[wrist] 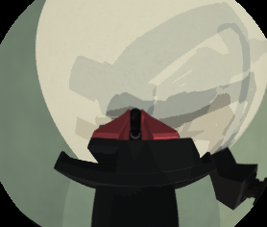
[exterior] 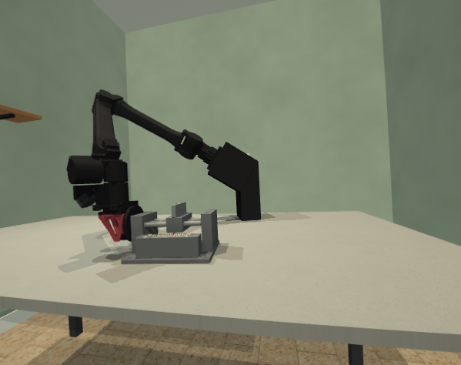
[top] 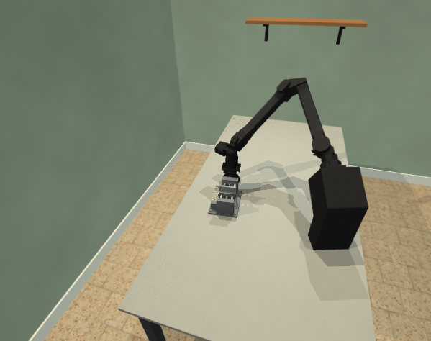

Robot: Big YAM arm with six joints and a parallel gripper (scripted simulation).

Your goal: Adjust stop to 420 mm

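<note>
The grey stop [exterior: 178,210] [top: 227,188] stands upright on its carriage on two rods, near the middle of the fixture between the end plates. A small red pointer [exterior: 173,233] is near the middle of the scale [exterior: 159,236]; its figures are too small to read. The black handwheel [exterior: 134,212] is at the fixture's left end in the exterior view. My gripper [exterior: 116,238] [wrist: 135,113] points down beside the wheel's outer face, its red fingers shut on a black part of it, seemingly the crank handle. In the top view the fingers are hidden.
The fixture's base plate [exterior: 165,260] rests on the pale table [top: 222,264] [exterior: 320,275]. The arm's black pedestal [top: 336,220] [exterior: 250,200] stands at the opposite side of the table. An orange wall shelf [top: 305,22] [exterior: 18,114] is high on the wall.
</note>
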